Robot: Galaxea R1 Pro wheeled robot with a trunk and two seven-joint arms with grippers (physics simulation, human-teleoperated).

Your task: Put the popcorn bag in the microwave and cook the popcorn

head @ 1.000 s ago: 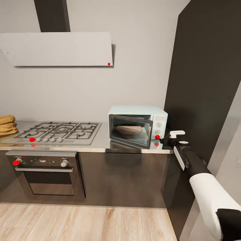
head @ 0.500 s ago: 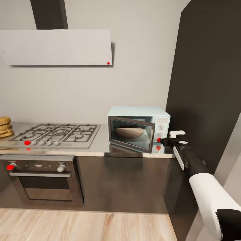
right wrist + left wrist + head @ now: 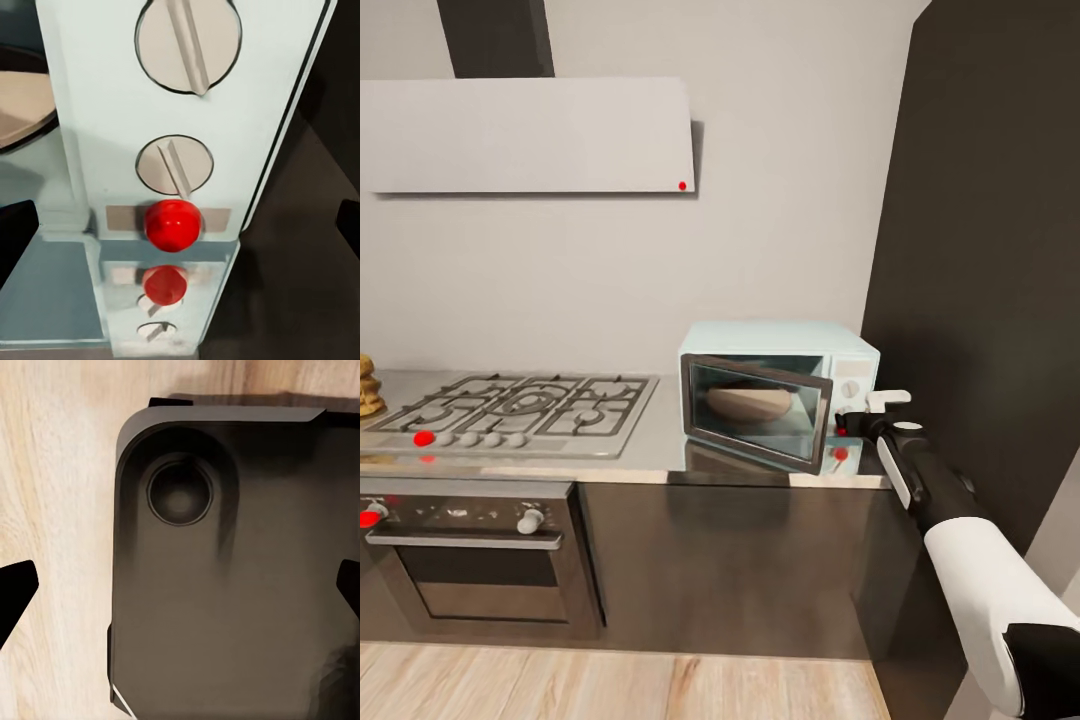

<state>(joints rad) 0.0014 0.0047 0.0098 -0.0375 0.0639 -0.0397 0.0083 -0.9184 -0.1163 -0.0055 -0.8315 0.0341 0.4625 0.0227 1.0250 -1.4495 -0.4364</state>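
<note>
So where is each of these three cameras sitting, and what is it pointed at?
Head view: on the robot's head, facing the microwave on the countertop; its right arm reaches toward the panel.
Left wrist view: on the left arm, looking down at the robot's dark base and wood floor; finger tips at the edges.
Right wrist view: close on the microwave's knobs and red dot.
Head and right wrist views share the microwave.

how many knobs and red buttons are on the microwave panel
knobs: 2, upper and lower
red button: 1
total: 3, not counting reflections in the countertop
</note>
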